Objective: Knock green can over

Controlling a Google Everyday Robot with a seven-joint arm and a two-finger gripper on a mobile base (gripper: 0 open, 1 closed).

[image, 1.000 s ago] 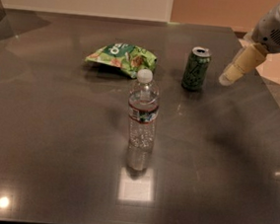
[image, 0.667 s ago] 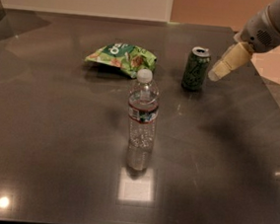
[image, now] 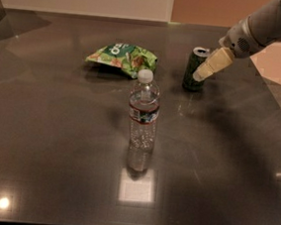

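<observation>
Pale claw (image: 199, 76) at upright cylindrical green can (image: 189, 72), glossy tabletop (image: 54, 126)

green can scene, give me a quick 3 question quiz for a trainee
1. True or false: the can is lying on its side.
2. Where is the end effector? A) by the can's upper half, on the side away from the bag; B) over the bag; C) out of view.
3. Fill in: the thing standing nearest the camera is the ____.

Key: 1 false, it stands upright. 2 A. 3 bottle.
</observation>
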